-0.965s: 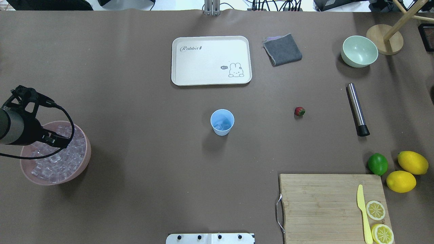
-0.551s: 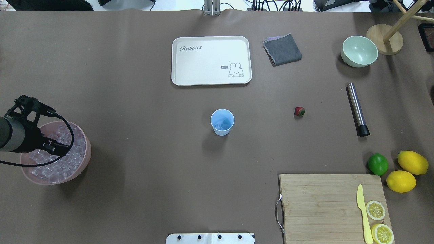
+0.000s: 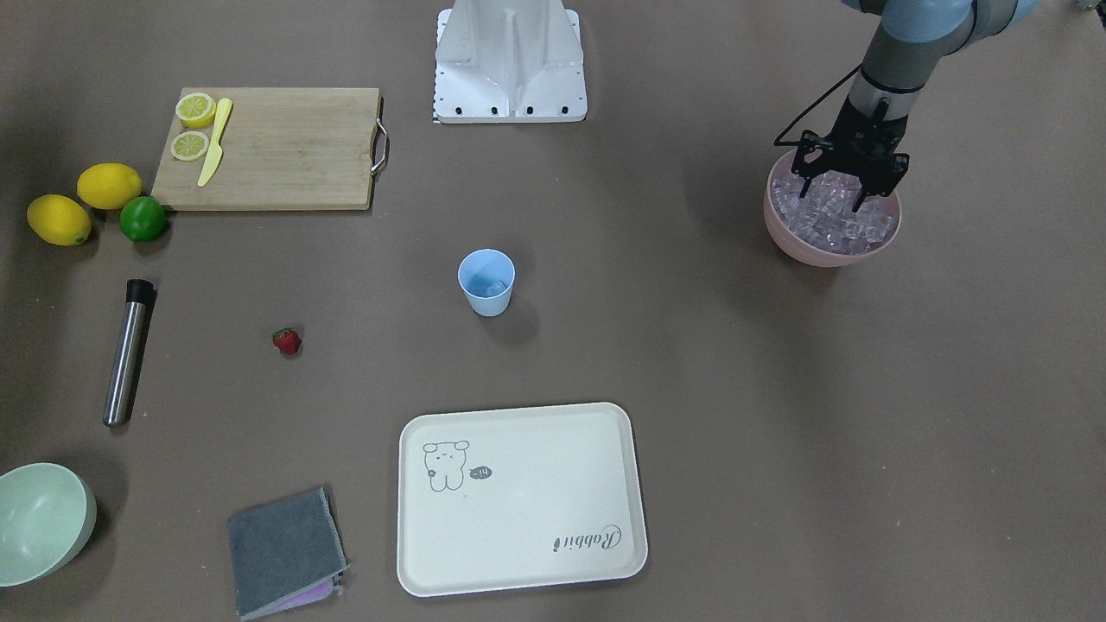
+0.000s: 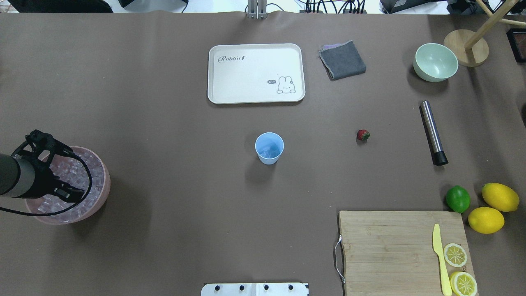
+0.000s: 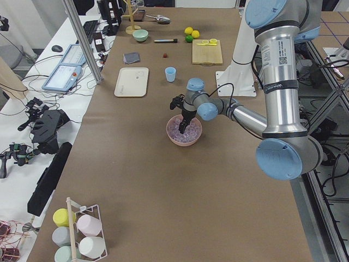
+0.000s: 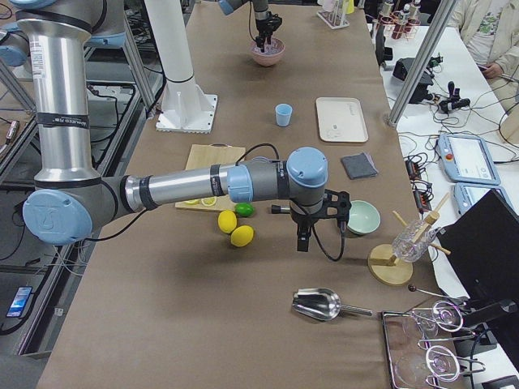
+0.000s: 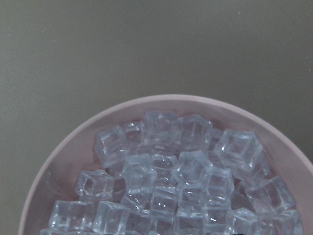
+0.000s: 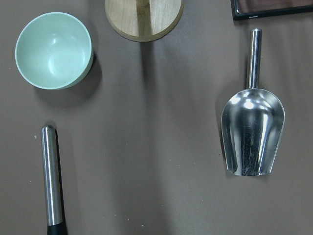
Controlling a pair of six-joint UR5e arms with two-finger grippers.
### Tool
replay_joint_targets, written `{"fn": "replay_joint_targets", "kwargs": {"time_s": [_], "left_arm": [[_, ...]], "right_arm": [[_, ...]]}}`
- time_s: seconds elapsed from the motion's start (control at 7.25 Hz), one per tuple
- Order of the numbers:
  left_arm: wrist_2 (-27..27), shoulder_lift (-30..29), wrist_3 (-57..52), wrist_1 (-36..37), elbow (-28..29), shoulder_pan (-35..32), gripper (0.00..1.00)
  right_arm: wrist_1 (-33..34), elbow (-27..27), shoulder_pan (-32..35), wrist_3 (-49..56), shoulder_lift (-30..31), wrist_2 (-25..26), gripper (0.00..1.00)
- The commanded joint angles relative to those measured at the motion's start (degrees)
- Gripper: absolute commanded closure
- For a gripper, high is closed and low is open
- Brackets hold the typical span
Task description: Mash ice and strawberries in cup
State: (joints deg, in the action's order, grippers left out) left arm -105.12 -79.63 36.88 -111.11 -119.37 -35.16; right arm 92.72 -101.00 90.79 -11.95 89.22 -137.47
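We find most of the small, clear, faintly lilac ice cubes (image 3: 842,226) heaped in a round pink plastic bowl (image 3: 812,249) at the table's end on the robot's left. A few more lie in the bottom of the small light-blue tapered plastic cup (image 4: 269,148), which stands upright near the middle of the brown-covered table (image 4: 164,102). The small red strawberry with a green cap (image 4: 363,135) lies on the bare table on the robot's right of the cup, well apart from it.

The left gripper (image 3: 831,200) points down into the pink bowl, its two black fingers spread apart with their tips among the cubes. We cannot tell whether a cube sits between them. The right gripper (image 6: 302,243) shows only in the side view, hanging above the table, and we cannot tell whether it is released or clenched. Its wrist camera looks down on a pale-green bowl (image 8: 53,50), a brushed-steel cylindrical muddler with a black tip (image 8: 51,181), a shiny metal scoop (image 8: 252,132) and the round wooden base of a stand (image 8: 143,17).

Beyond the cup lie a cream rectangular tray with a rabbit drawing (image 4: 254,74) and a folded grey cloth (image 4: 342,60). On the robot's right a wooden cutting board (image 4: 390,246) carries a yellow plastic knife (image 4: 439,255) and two lemon slices (image 4: 455,255). Just beside the board lie a green lime (image 4: 457,199) and two whole yellow lemons (image 4: 500,197).
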Motion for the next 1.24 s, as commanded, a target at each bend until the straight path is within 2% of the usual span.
{"fn": "replay_joint_targets", "kwargs": {"time_s": [0.0,0.41,0.69,1.1], "left_arm": [[0.0,1.8,-3.5,-1.6,0.4,0.1,0.27],[0.1,2.2,-3.6,-3.0,1.1,0.1,0.31],[0.1,2.1,-3.6,-3.0,1.1,0.2,0.38],[0.2,1.4,-3.6,-3.0,1.6,0.4,0.38]], "right_arm": [[0.0,-0.2,0.0,0.0,0.3,0.0,0.0],[0.0,-0.3,0.0,0.0,0.9,0.0,0.0],[0.0,-0.2,0.0,0.0,0.7,0.1,0.0],[0.0,-0.2,0.1,0.0,1.0,0.1,0.0]]}}
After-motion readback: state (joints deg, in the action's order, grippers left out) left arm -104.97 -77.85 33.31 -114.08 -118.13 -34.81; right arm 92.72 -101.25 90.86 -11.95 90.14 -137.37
